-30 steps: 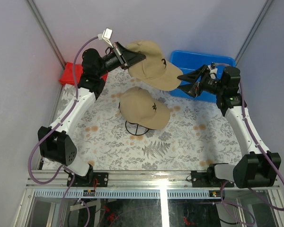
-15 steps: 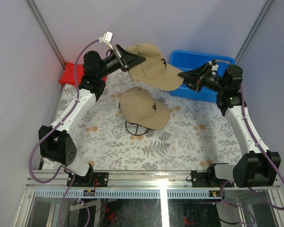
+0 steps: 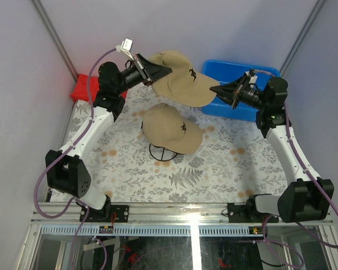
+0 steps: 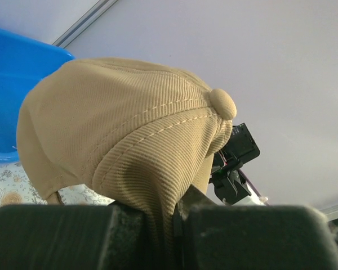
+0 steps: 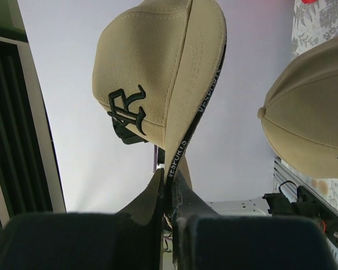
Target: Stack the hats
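Observation:
A tan hat [image 3: 183,79] hangs in the air over the back of the table, held at both ends. My left gripper [image 3: 168,70] is shut on the back of its crown [image 4: 129,146]. My right gripper [image 3: 218,89] is shut on the edge of its brim [image 5: 183,140], which carries a black band with white lettering. A second tan hat [image 3: 170,128] sits below on a black wire stand [image 3: 163,152]; in the right wrist view that lower hat [image 5: 310,124] shows at the right.
A blue bin [image 3: 242,70] stands at the back right behind the right gripper. A red folded cloth [image 3: 81,87] lies at the back left corner. The floral tablecloth [image 3: 225,163] covers the table.
My right gripper rose slightly at the brim of the raised hat and shut on it. The left gripper kept its hold on the hat.

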Available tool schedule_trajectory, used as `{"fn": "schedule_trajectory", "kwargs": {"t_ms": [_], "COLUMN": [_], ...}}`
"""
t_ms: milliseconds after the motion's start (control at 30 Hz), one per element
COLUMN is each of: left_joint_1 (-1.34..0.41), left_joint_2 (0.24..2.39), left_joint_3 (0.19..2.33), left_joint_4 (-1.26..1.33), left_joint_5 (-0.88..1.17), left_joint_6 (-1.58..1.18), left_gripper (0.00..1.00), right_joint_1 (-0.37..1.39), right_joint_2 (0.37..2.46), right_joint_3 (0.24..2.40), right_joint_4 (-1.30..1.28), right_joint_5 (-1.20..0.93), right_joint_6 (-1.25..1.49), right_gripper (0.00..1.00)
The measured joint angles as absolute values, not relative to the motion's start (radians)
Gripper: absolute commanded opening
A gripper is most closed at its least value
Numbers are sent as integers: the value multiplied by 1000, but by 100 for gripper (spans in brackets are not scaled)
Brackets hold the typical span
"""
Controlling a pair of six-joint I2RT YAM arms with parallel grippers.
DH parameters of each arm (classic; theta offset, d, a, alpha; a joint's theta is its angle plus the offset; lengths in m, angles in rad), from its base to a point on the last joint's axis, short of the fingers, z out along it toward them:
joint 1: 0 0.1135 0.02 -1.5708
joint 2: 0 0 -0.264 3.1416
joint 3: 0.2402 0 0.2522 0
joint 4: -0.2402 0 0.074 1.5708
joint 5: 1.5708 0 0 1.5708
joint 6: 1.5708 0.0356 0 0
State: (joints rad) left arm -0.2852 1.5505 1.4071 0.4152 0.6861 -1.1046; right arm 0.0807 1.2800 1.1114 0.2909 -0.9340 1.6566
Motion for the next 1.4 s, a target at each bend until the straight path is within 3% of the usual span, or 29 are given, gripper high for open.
{"fn": "schedule_trajectory", "kwargs": {"t_ms": [67, 100, 133, 233, 500, 900, 1400], "left_joint_1": [-285, -284, -276, -235, 136, 126, -2], "left_joint_2": [1546, 1542, 1535, 1494, 1294, 1284, 1391], "left_joint_3": [1402, 1398, 1393, 1354, 1069, 945, 889], "left_joint_4": [413, 405, 396, 345, 96, -236, -299], "left_joint_5": [681, 680, 678, 672, 547, 570, 665], "left_joint_6": [-1102, -1099, -1088, -1052, -962, -802, -746], "left_gripper": [35, 55, 63, 74, 76, 69, 73], "right_joint_1": [84, 86, 88, 94, 99, 111, 177], "right_joint_2": [1285, 1288, 1293, 1314, 1383, 1485, 1519], "right_joint_3": [1111, 1111, 1112, 1132, 1242, 1335, 1378], "right_joint_4": [299, 303, 305, 301, 297, 287, 255], "right_joint_5": [-934, -933, -934, -937, -955, -982, -981], "right_joint_6": [1658, 1660, 1660, 1661, 1656, 1649, 1621], "right_gripper": [0, 0, 0, 0, 0, 0, 0]}}
